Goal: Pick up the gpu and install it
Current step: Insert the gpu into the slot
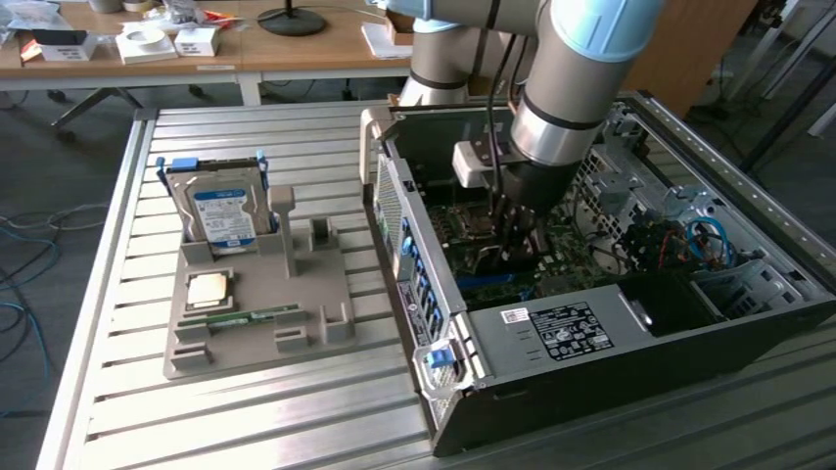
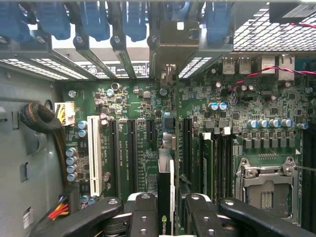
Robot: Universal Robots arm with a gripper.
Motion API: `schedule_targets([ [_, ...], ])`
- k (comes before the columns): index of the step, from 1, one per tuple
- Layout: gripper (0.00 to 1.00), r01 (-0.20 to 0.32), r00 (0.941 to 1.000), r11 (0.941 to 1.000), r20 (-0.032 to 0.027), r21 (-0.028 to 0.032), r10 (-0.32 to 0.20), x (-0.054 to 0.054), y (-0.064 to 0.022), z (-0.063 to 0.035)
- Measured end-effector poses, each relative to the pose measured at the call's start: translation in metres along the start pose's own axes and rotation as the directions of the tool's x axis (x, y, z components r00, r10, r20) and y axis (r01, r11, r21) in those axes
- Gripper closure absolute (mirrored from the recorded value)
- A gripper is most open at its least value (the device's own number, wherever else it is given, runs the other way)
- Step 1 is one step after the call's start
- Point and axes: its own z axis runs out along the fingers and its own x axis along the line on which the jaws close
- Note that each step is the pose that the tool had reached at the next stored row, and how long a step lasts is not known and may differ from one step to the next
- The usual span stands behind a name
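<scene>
My gripper (image 1: 518, 238) reaches down into the open computer case (image 1: 432, 323), over the green motherboard (image 2: 256, 98). In the wrist view the gripper (image 2: 169, 211) is shut on the gpu (image 2: 165, 192). The gpu is seen edge-on, a thin dark card with a green logo near the black fingers (image 2: 144, 212). It runs away from the camera toward the case's rear wall, where its pale metal bracket (image 2: 173, 42) stands among the blue slot clips. The card hangs just above the long black expansion slots (image 2: 132, 148); whether it touches one I cannot tell.
A grey parts holder (image 1: 313, 328) on the slatted metal table holds a silver hard drive (image 1: 222, 215), a square processor (image 1: 209, 290) and a green memory stick (image 1: 242, 318). Inside the case are a white slot (image 2: 94, 153), memory sticks (image 2: 207, 158), a processor socket (image 2: 266, 185) and a power supply (image 1: 562, 333).
</scene>
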Motion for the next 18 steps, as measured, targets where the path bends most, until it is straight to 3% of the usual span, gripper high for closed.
schedule_targets([
  [18, 0.74, 0.0, 1.0, 1.0, -0.0004, -0.0001, 0.0, 0.0003, 0.0, 0.0056],
])
